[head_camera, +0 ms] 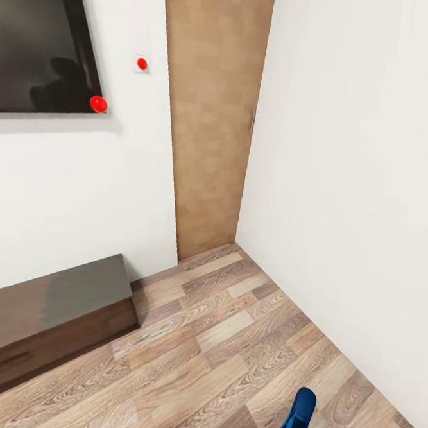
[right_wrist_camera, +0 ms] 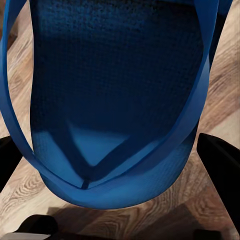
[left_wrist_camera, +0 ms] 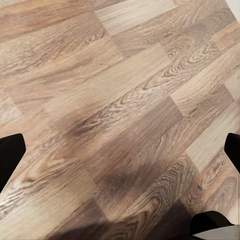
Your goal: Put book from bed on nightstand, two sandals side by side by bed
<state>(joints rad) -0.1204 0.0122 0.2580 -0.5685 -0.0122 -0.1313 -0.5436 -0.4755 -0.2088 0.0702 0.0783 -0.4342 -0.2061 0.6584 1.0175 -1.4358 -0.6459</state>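
your right gripper (right_wrist_camera: 120, 220) is clamped on a blue sandal (right_wrist_camera: 115, 100); it looks light and floppy, so hold the sole edge. your left gripper (left_wrist_camera: 120, 150) hangs with fingers apart over the wood floor (left_wrist_camera: 100, 75).

right hand (right_wrist_camera: 120, 220) grips a sandal (right_wrist_camera: 115, 100); left hand (left_wrist_camera: 120, 150) fingers spread.

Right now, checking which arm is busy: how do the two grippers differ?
The right gripper has a blue sandal between its dark fingers, off the floor; the left gripper holds nothing, its fingers spread wide over bare wood-plank floor. Both have dark fingers and point down at the floor.
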